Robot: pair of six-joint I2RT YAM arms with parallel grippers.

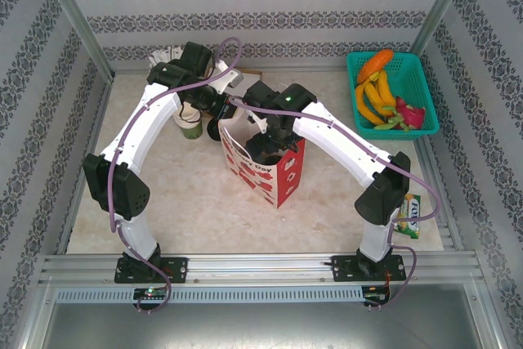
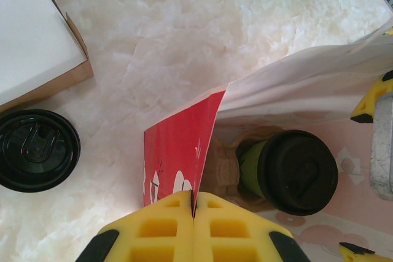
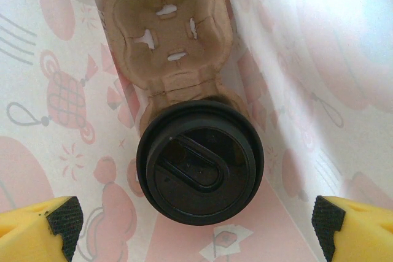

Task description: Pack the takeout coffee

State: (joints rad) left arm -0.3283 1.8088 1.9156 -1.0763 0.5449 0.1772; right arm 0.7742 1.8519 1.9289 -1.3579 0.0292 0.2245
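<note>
The takeout coffee (image 3: 199, 161), a pale-green cup (image 2: 249, 167) under a round black lid (image 2: 296, 172), stands in one pocket of a brown cardboard carrier (image 3: 166, 29) at the bottom of the red-and-white paper bag (image 1: 282, 177). My left gripper (image 2: 194, 204) is shut on the bag's red rim and holds the mouth open. My right gripper (image 3: 196, 231) hangs open inside the bag, straight above the cup, with its yellow fingers (image 3: 43, 228) well apart from the lid. In the top view my right gripper (image 1: 274, 146) sits in the bag's mouth.
A second black lid lies on the table left of the bag, beside a white box (image 2: 31, 35). A pale-green cup (image 1: 189, 124) and stacked cups (image 1: 167, 56) are at the back left. A green fruit basket (image 1: 409, 56) stands back right, a snack packet (image 1: 411, 214) near the right base.
</note>
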